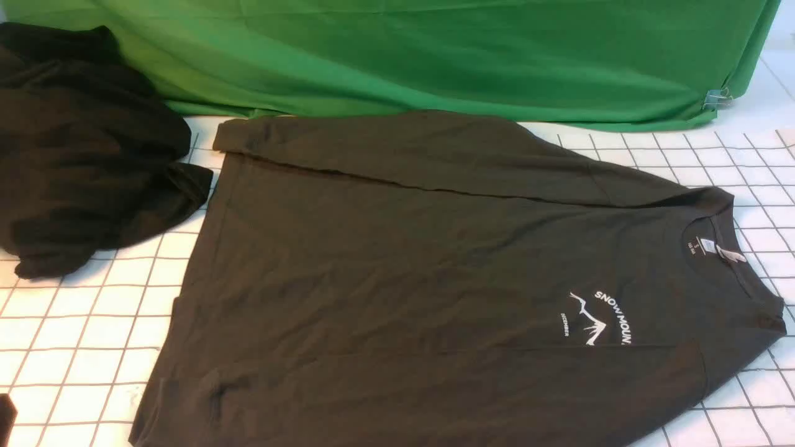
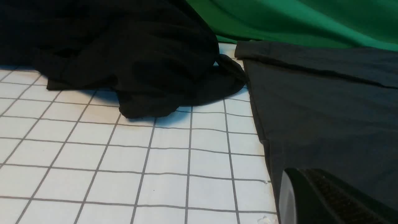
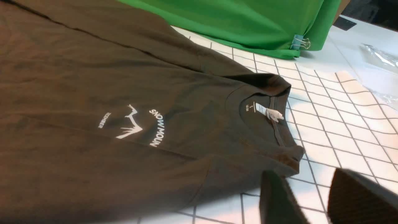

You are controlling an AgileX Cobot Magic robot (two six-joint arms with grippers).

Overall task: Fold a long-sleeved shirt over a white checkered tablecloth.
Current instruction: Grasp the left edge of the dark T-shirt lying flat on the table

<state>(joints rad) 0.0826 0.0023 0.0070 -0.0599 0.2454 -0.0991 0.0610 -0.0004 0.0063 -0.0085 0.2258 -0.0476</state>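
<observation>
**Shirt flat, sleeves turned in, next fold pending.**
The long-sleeved shirt [image 1: 404, 279] lay mid-frame on the white checkered tablecloth [image 1: 74, 335], collar at right. The right gripper [image 3: 306, 179] hovered empty, jaws parted, near the collar. The left gripper [image 2: 300, 189] was clenched on nothing beside the hem. The fold likely called for pinching matching corners and lifting low.

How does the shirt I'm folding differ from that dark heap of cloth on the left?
The shirt lies spread out flat; the heap is bunched into a lump. The shirt is brownish-olive; the heap looks blacker. The shirt carries a white print and a neck label; the heap looks plain. Both are dark cloth resting on the checkered tablecloth.
</observation>
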